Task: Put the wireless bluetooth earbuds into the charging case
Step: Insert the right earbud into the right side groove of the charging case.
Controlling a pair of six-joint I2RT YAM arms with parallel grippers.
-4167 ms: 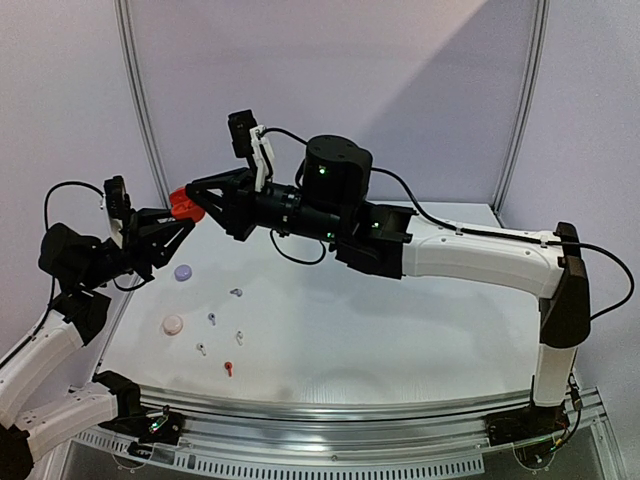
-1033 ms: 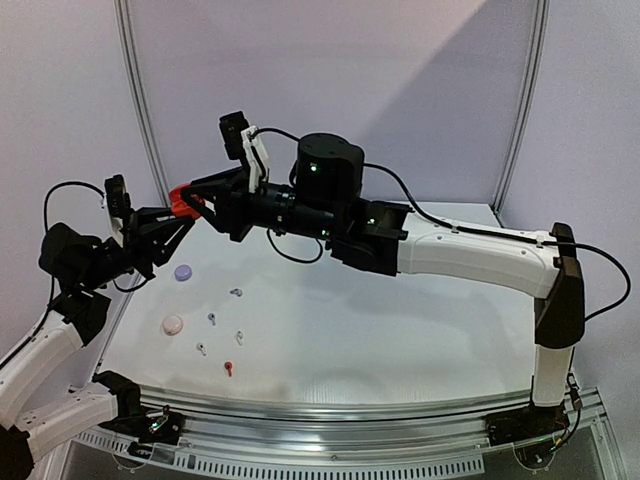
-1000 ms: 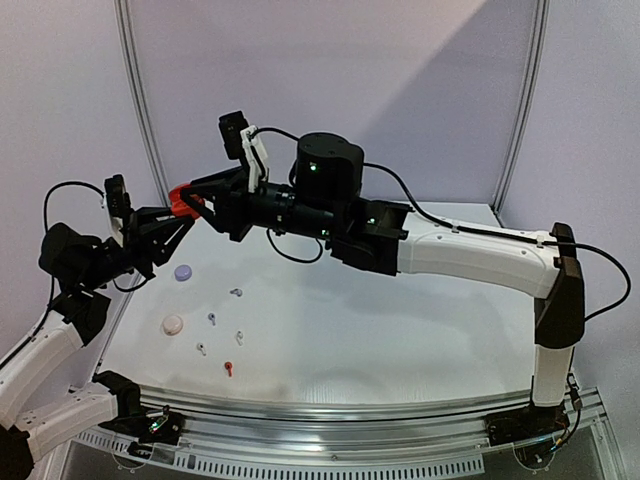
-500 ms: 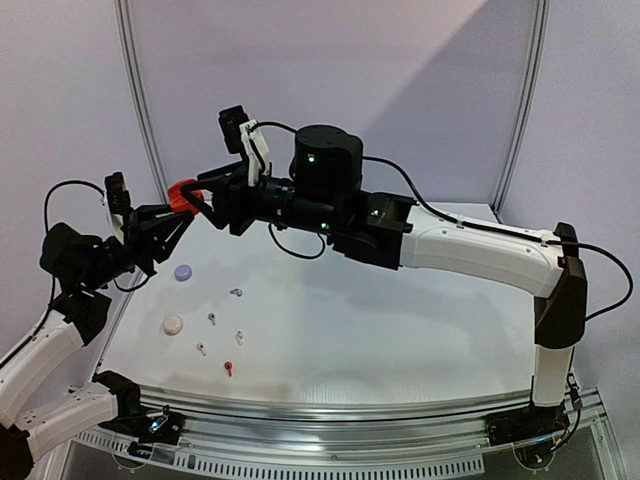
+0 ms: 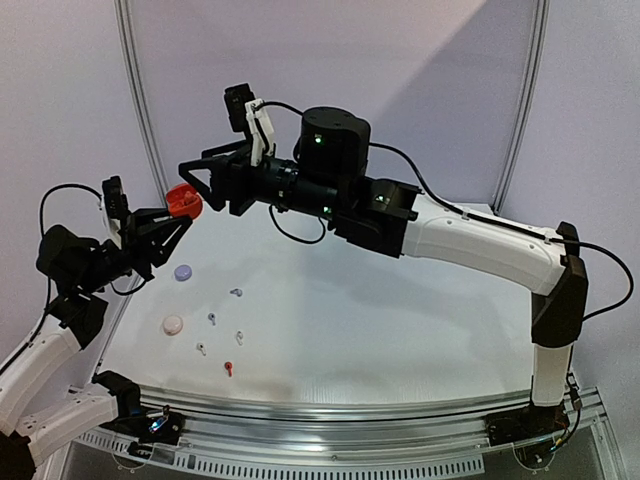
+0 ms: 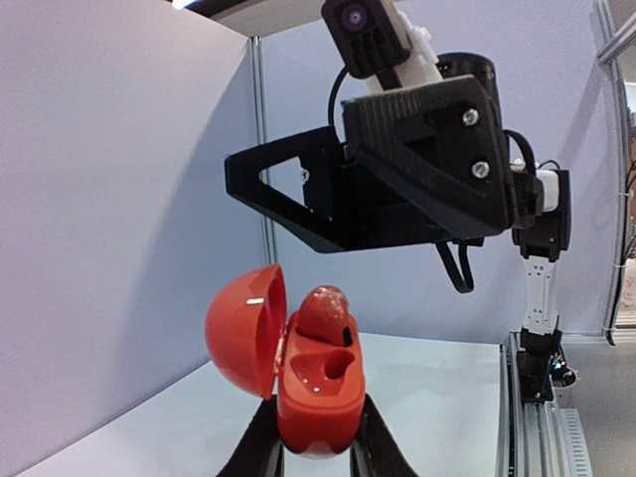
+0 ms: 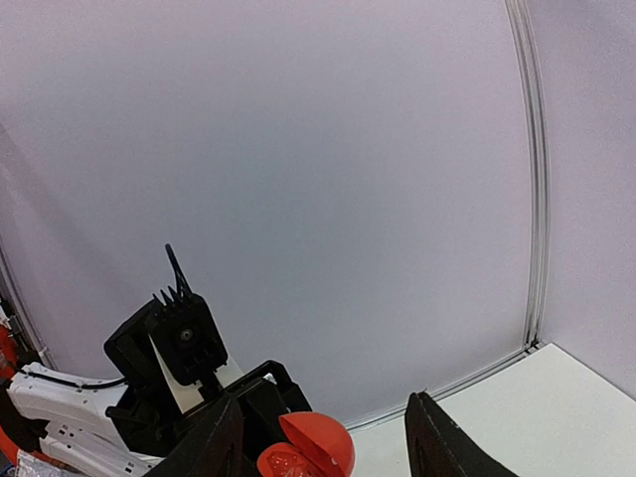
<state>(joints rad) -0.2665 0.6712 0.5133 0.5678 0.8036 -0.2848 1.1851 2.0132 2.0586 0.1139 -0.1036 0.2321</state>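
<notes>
My left gripper is shut on the base of a red charging case, held up in the air at the table's far left. Its lid hangs open to the left. One red earbud sits in the upper socket, and the lower socket is bare. My right gripper stands open just above the case, with nothing between its fingers. A second red earbud lies on the table.
Two white earbuds and two lilac-grey ones lie on the left of the table. A lilac round case and a pale round case lie beside them. The right arm spans the table's back.
My right gripper has opened and lifted up and away from the red case. The left gripper with the case has stayed at the same height.
</notes>
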